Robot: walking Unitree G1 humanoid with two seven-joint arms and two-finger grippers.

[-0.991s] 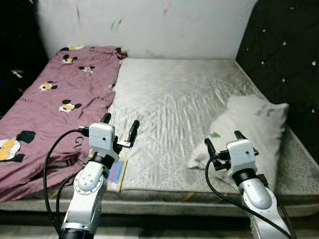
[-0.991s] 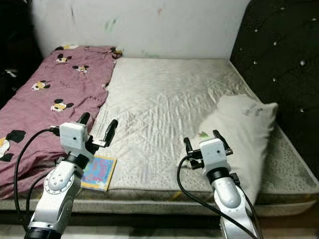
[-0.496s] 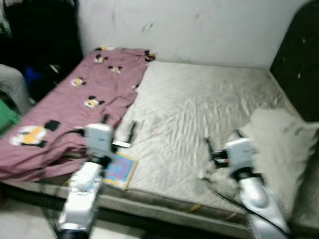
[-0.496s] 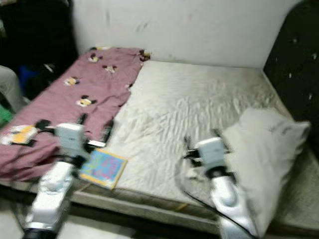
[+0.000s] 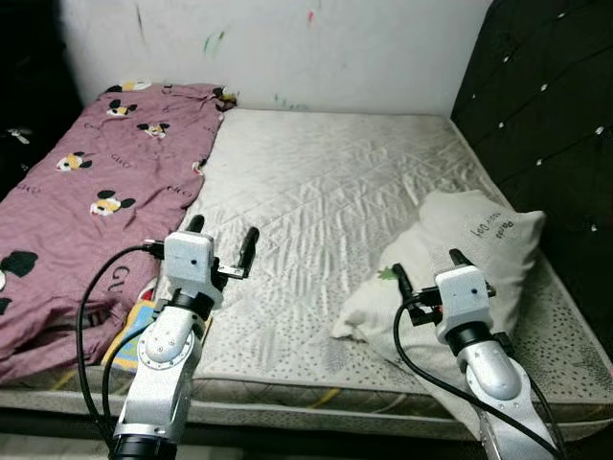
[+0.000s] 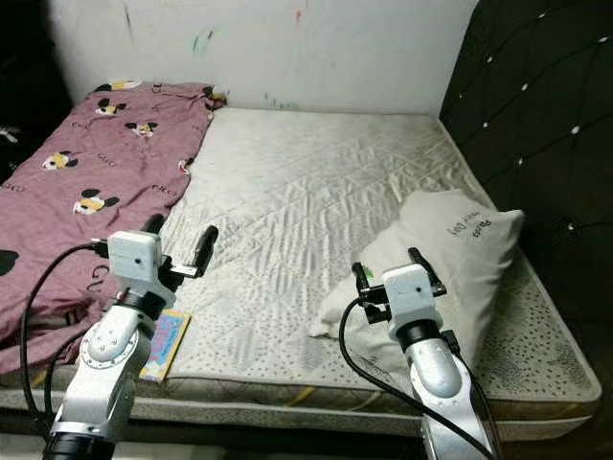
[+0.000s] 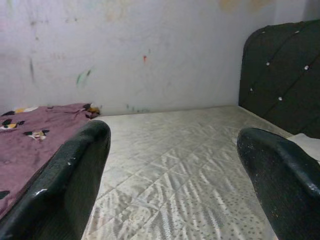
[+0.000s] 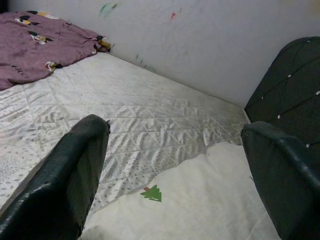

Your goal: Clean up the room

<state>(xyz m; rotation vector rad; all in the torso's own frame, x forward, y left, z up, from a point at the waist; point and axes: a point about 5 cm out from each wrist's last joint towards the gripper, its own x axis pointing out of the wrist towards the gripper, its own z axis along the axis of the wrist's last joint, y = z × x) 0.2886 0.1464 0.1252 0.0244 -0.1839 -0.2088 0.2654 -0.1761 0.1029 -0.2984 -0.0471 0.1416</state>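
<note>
A bare grey mattress [image 5: 326, 182] lies before me. A maroon blanket [image 5: 86, 192] with cartoon mice covers its left side. A white pillow [image 5: 460, 230] lies rumpled at the right, by the headboard. A colourful book [image 6: 165, 335] rests on the front left edge, partly behind my left arm. My left gripper [image 5: 222, 235] hovers open over the blanket's edge and holds nothing. Over the pillow, my right gripper [image 5: 426, 270] is also open and empty. In the right wrist view the pillow [image 8: 200, 200] sits below the fingers.
A black tufted headboard [image 5: 546, 115] rises along the right side. A marked white wall [image 5: 287, 48] stands behind the bed. The mattress's front edge [image 5: 316, 398] runs just below my arms. Dark clutter sits at the far left.
The camera swung left and blurred half a second ago, then came back, now a little closer. Both grippers stay open and empty. Nothing on the bed has visibly moved.
</note>
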